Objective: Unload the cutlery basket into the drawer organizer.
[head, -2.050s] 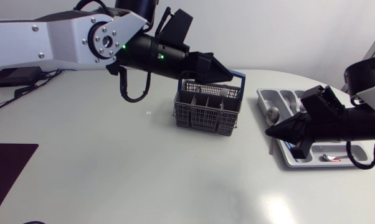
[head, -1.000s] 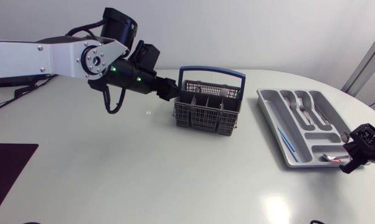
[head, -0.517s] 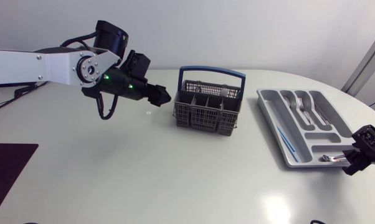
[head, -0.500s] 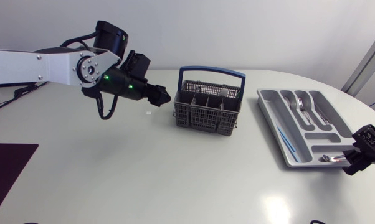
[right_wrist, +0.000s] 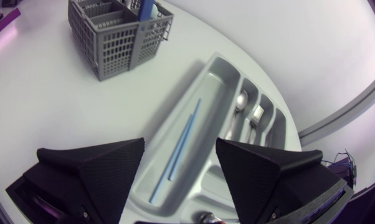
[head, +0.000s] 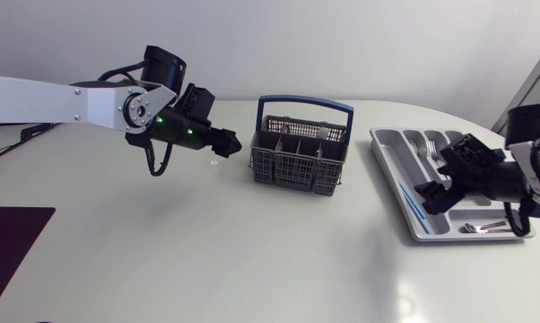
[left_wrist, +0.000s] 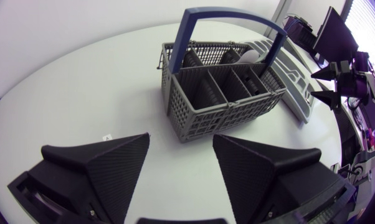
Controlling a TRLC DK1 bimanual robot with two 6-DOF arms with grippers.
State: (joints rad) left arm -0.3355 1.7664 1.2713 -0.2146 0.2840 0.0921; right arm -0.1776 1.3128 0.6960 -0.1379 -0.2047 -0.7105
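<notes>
Right tool [head: 427, 199] has swung back over the grey plastic drawer organizer [head: 388, 144], hiding part; left tool [head: 238, 142] backed off the grey mesh basket [head: 299, 160]; both released, empty.

From above, my right arm [head: 499, 179] lies across the drawer organizer [head: 391, 145]. It hides the compartments on the organizer's far side and whatever sits beneath my right end effector [head: 429, 199].

In my right wrist view the organizer's near end disappears under that end effector. A shiny piece of cutlery [right_wrist: 206, 217] just below it is cut off, so I cannot tell its kind. The two thin blue items between the fingers are too slender to identify. The cutlery basket [right_wrist: 116, 31], well ahead, is clipped by the frame edge.

Ahead of my left end effector [left_wrist: 181, 140], a pale thing [left_wrist: 250, 57] in the basket's far compartment is mostly hidden by the dividers. The organizer beyond is largely behind the basket. Beside that end effector, a white speck [left_wrist: 106, 136] on the desk [left_wrist: 81, 81] is too small to make out.
</notes>
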